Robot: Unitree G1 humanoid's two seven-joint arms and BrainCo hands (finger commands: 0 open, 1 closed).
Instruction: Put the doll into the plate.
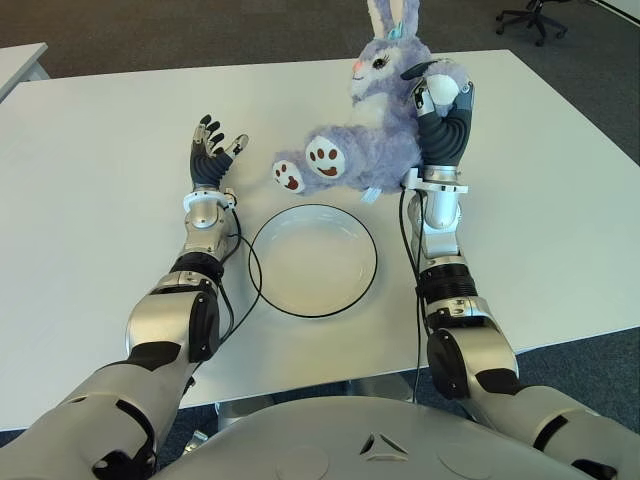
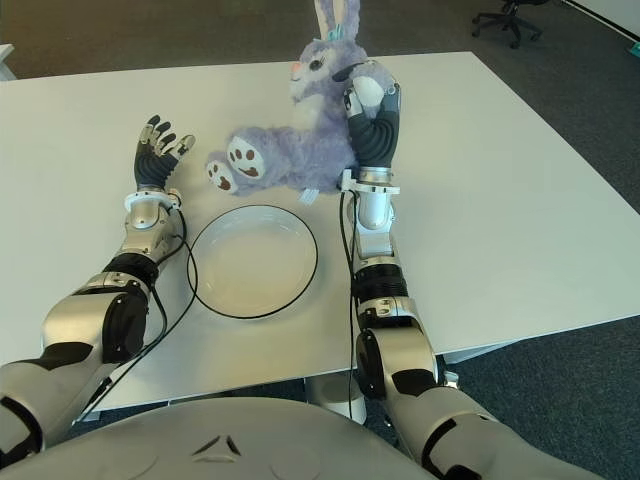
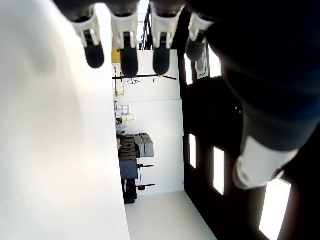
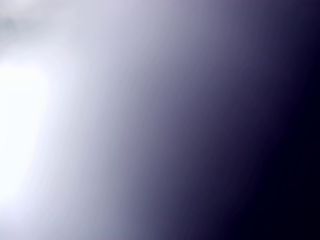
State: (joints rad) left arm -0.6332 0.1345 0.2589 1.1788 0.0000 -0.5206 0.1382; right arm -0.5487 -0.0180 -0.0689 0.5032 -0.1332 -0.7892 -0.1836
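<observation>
A purple plush bunny doll (image 1: pixel 365 130) sits on the white table (image 1: pixel 100 180) just behind the plate, feet toward me and ears up. The white plate (image 1: pixel 312 260) with a dark rim lies between my two forearms and holds nothing. My right hand (image 1: pixel 436 88) is pressed to the doll's own left side with its fingers curled over the doll's arm. Purple fur (image 4: pixel 100 125) fills the right wrist view. My left hand (image 1: pixel 213 150) lies on its edge to the left of the doll's feet, apart from it, with its fingers (image 3: pixel 122 55) spread and nothing in them.
The table's far edge runs right behind the doll, with dark carpet beyond. An office chair (image 1: pixel 535 15) stands at the far right and a second table corner (image 1: pixel 15 60) at the far left. Cables run along both forearms beside the plate.
</observation>
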